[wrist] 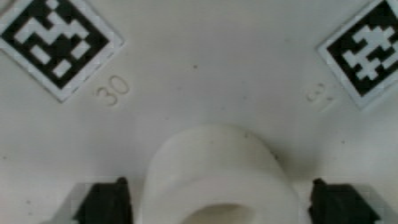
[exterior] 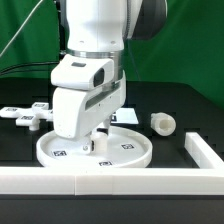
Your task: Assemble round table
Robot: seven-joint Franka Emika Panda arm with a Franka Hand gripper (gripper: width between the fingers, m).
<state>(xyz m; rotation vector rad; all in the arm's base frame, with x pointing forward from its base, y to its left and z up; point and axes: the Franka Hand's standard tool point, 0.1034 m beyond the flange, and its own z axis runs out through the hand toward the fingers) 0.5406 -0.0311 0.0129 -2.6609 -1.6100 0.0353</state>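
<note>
The large rimmed round disc (exterior: 130, 150) lies flat on the black table, tags facing up. My gripper (exterior: 97, 140) is lowered onto its middle. In the wrist view the disc (wrist: 196, 70) fills the picture, with a tag at each upper corner. A white hollow cylindrical stub (wrist: 217, 170) stands up from the disc between my fingers (wrist: 103, 200). There is a small gap on each side of it, so the gripper (wrist: 217, 205) is open around it. A short cylindrical post (exterior: 161, 122) lies on the table towards the exterior view's right. The flat cross-shaped piece (exterior: 26, 116) lies at the left.
A long white rail (exterior: 110, 181) runs along the front of the table and turns back along the exterior view's right side (exterior: 205, 150). A green curtain hangs behind the table.
</note>
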